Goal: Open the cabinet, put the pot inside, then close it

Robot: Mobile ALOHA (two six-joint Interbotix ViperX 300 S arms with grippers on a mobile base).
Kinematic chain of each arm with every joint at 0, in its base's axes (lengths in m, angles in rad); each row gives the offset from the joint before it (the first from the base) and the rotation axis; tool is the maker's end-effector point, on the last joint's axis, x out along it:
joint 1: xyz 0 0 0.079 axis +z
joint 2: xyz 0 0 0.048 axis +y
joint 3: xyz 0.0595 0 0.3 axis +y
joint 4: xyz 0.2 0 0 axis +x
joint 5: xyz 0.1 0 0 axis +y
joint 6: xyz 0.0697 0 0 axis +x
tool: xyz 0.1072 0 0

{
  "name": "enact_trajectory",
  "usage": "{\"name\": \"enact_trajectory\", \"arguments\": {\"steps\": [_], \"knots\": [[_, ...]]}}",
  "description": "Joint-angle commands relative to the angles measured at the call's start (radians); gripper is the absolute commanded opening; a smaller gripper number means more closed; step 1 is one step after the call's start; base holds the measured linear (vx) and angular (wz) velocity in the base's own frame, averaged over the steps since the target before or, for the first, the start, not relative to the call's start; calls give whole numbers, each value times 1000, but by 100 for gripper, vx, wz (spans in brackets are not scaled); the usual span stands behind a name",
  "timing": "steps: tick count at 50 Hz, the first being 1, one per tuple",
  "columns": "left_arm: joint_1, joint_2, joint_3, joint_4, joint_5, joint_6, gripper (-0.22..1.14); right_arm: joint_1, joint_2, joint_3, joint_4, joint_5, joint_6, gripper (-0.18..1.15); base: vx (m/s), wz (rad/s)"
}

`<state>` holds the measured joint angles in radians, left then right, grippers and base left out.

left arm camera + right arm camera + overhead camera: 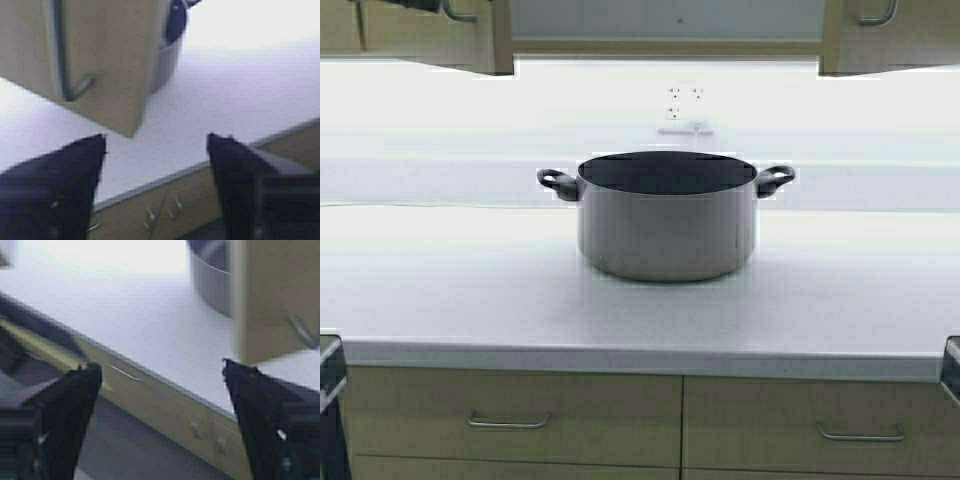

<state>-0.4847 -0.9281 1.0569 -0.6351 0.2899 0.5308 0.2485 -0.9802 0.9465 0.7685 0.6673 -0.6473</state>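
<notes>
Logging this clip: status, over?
Both end effectors open, empty. Cabinet doors open. Pot on counter, untouched. Nothing blocking.

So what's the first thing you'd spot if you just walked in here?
The big shiny pot standing alone in the middle of the white counter. Above it the cabinet has both doors swung open, one at each top corner. Up close, the left gripper and right gripper both gape wide open, holding nothing.
</notes>
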Motion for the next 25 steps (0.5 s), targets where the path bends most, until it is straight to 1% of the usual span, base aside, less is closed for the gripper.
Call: {"name": "enact_trajectory", "arguments": {"steps": [1, 5, 6, 8, 9, 10, 12, 13, 15, 18, 22, 25], "knots": [[-132, 87, -66, 2, -20, 3, 56, 103, 44, -64, 72, -44, -8, 85, 0, 0], [-225, 186, -104, 2, -52, 5, 15, 192, 103, -97, 72, -106, -8, 60, 0, 0], [-250, 213, -115, 2, -66, 6, 6, 227, 127, -110, 72, -137, -9, 48, 0, 0], [-293, 265, -132, 2, -109, 9, -8, 276, 161, -132, 71, -179, -9, 31, 0, 0], [-311, 288, -140, 2, -138, 11, -12, 299, 178, -146, 69, -202, -12, 23, -1, 0], [-330, 311, -146, 2, -170, 11, -13, 324, 195, -156, 67, -224, -23, 15, -1, 0], [-360, 353, -155, 2, -236, 11, -9, 373, 230, -179, 64, -268, -46, 1, -1, 0], [-370, 371, -160, 2, -270, 9, -5, 394, 252, -192, 60, -291, -48, -4, -1, 0], [-390, 410, -173, 2, -330, 8, 2, 433, 293, -218, 51, -342, -48, -5, 0, 0], [-393, 463, -195, 2, -402, 6, 8, 460, 350, -250, 28, -408, -43, 2, 0, 0], [-393, 529, -229, 2, -474, 3, 5, 460, 419, -287, -14, -468, -8, 10, 0, 0], [-393, 583, -261, 2, -541, 3, 2, 459, 472, -311, -40, -505, 0, 9, 0, 0]]}}
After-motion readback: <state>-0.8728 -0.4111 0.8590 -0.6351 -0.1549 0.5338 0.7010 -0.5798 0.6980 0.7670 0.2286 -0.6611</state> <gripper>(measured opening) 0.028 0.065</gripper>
